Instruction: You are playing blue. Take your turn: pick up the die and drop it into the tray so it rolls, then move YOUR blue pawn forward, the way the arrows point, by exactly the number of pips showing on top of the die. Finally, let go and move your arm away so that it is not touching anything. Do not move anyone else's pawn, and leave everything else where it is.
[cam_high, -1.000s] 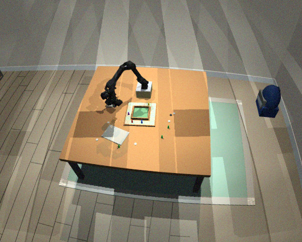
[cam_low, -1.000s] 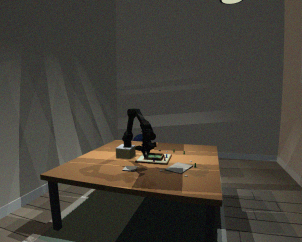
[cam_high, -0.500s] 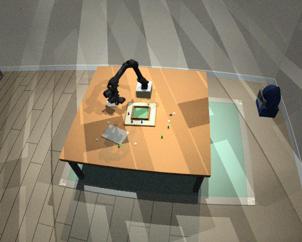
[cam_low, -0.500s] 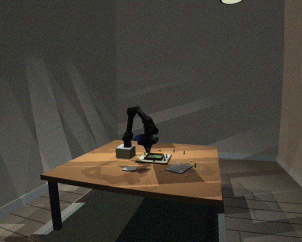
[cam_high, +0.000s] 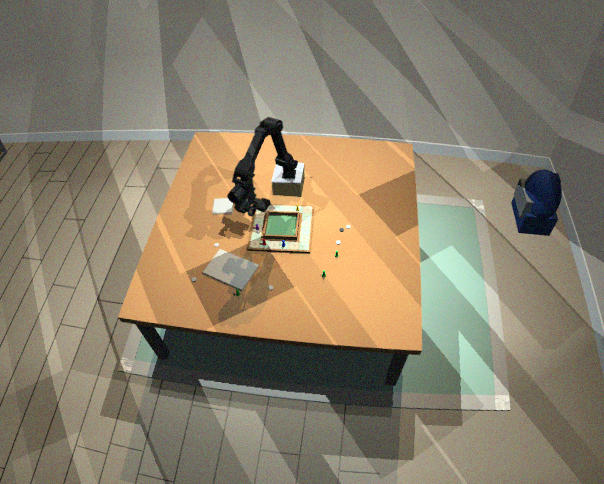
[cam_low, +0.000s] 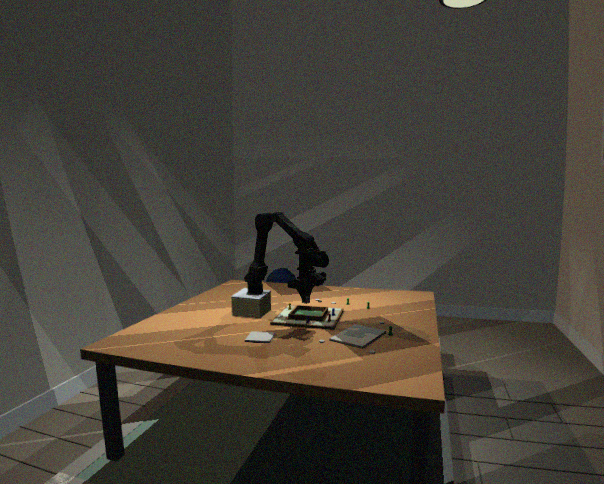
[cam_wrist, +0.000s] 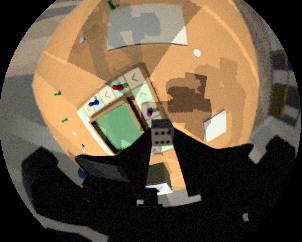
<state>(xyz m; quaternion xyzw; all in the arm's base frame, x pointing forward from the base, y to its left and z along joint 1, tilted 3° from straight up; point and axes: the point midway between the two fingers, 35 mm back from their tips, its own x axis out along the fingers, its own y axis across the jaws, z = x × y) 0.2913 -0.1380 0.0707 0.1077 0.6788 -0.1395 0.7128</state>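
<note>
My gripper (cam_high: 266, 204) (cam_low: 305, 301) (cam_wrist: 162, 139) is shut on the grey die (cam_wrist: 162, 131), held above the board near its back-left part; a six-pip face points to the wrist camera. The tray (cam_high: 282, 224) (cam_low: 308, 313) (cam_wrist: 119, 125), green inside with a brown rim, sits in the middle of the board (cam_high: 308, 221) (cam_wrist: 135, 77) and holds no die. The blue pawn (cam_high: 283, 243) (cam_low: 333, 312) (cam_wrist: 93, 103) stands on the front row. The red pawn (cam_high: 264, 242) (cam_wrist: 117, 87) stands left of it, by the corner.
A purple pawn (cam_high: 257, 227) (cam_wrist: 150, 112) stands on the left side of the board, a green pawn (cam_high: 297, 208) at the back. Green pawns (cam_high: 336, 254) (cam_high: 323, 274) (cam_high: 237, 292) stand off the board. A grey slab (cam_high: 214, 269) (cam_wrist: 175, 20) and a white card (cam_high: 221, 205) (cam_wrist: 215, 125) lie nearby.
</note>
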